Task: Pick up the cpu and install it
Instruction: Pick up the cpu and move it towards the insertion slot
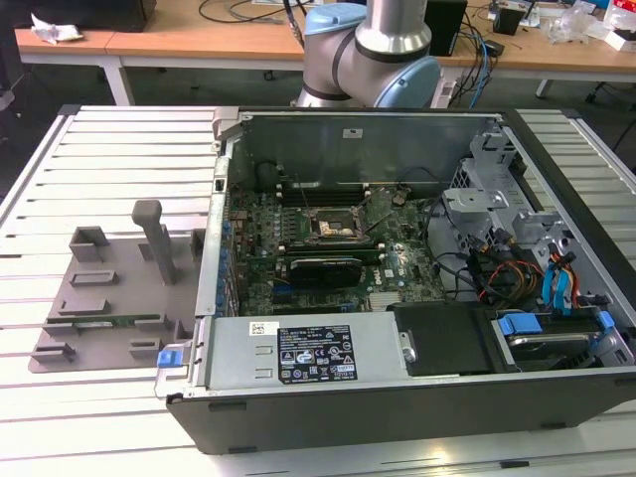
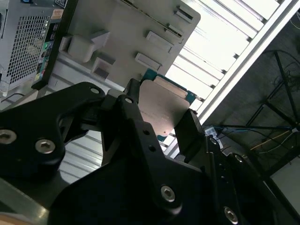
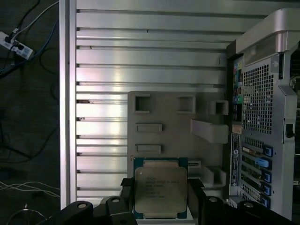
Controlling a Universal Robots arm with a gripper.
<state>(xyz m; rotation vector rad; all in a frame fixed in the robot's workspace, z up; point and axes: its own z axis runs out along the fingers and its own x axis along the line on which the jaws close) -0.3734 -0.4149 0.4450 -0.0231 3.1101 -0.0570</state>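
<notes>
gripper (image 3: 160, 199) pinches the cpu (image 3: 160, 187) by 2 opposite edges, 1 black finger (image 3: 194, 197) pressed to each side. the chip's pale silver top faces the camera in the first wrist view, with a thin green border round it. in the second wrist view the same gripper (image 2: 161, 112) clamps the cpu (image 2: 164, 108) edge-on between its fingers (image 2: 187, 129).

the cpu hangs in the air off the grey fixture plate (image 3: 168, 126), which lies behind it on the slatted metal table (image 3: 103, 70). in the exterior view the fixture plate (image 1: 109, 298) sits just beside the open computer case (image 1: 397, 397), on the exterior view's left of it. the dark square socket (image 1: 333, 227) lies inside the case, well apart from the plate, with a long black card (image 1: 323, 268) just beside it. the arm (image 1: 373, 50) rises beyond the case's far wall.
</notes>
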